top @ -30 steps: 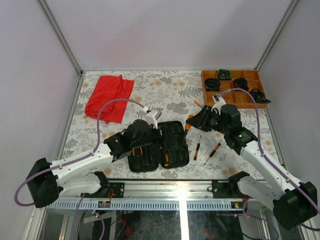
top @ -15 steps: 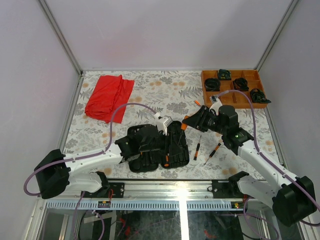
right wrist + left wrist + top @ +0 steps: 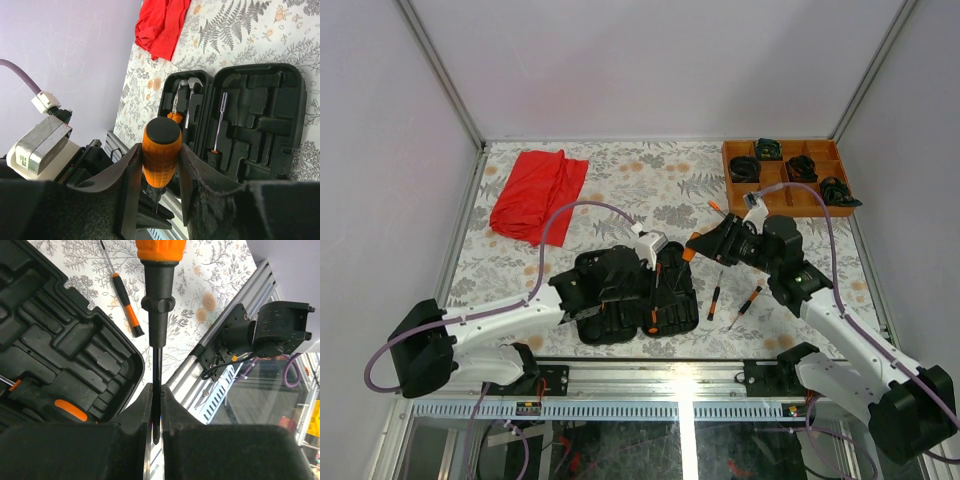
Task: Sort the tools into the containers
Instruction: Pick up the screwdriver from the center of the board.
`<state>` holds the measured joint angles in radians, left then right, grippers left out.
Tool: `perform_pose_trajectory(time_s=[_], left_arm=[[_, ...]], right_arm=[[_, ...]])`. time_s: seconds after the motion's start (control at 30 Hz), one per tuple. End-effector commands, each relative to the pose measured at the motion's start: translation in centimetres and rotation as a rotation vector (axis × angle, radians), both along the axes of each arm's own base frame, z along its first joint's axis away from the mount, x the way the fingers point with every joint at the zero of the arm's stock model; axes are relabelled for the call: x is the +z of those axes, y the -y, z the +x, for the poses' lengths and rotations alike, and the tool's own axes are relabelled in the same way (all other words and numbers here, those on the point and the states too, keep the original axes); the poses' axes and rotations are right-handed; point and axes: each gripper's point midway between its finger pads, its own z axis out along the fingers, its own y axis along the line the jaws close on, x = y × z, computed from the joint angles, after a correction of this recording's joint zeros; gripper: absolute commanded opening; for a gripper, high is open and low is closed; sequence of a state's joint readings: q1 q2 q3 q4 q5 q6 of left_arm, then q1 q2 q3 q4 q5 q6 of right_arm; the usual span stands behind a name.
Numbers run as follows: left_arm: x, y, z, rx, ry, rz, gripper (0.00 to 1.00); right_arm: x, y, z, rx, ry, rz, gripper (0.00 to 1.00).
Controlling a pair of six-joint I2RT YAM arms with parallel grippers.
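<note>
A big screwdriver with an orange handle [image 3: 161, 145] and a dark shaft [image 3: 156, 365] hangs between both grippers above the open black case [image 3: 620, 300]. My right gripper [image 3: 161, 150] is shut on the handle. The shaft's tip sits in my left gripper [image 3: 156, 392], which is shut on it. In the top view the left gripper [image 3: 658, 262] and right gripper [image 3: 705, 245] meet over the case's right half. A hammer [image 3: 187, 85], pliers [image 3: 175, 112] and a thin screwdriver [image 3: 220, 120] lie in the case's slots. Two small screwdrivers [image 3: 714, 300] [image 3: 747, 303] lie on the table right of it.
A red cloth [image 3: 538, 193] lies at the back left. An orange-brown wooden tray [image 3: 785, 175] with black coiled bundles stands at the back right. One more small orange-tipped tool [image 3: 717, 208] lies near the tray. The table's metal rail [image 3: 215, 350] runs along the near edge.
My left gripper moved a little to the right over the case to the screwdriver and closed on its shaft. The right gripper kept hold of the handle and shifted only slightly.
</note>
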<state>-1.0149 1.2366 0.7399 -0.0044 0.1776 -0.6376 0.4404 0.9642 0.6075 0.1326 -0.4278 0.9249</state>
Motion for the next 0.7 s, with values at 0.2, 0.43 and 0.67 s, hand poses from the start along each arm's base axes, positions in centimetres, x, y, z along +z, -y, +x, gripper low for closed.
perform_pose_trajectory(time_s=[0.2,0.43,0.67], left_arm=[[3.9,-2.5,2.5,0.006,0.301,0.106,0.00],[6.3,-5.5,5.3,0.069,0.542,0.237,0.00],[6.6,-6.5,6.2,0.133,0.577,0.260,0.00]], right_arm=[[4.6,2.4,-1.2,-0.011,0.236,-0.143,0.63],[5.6,4.7,-2.0,-0.064,0.309,-0.238,0.68],[5.5,5.1,-2.4,-0.059,0.326,-0.272,0.68]])
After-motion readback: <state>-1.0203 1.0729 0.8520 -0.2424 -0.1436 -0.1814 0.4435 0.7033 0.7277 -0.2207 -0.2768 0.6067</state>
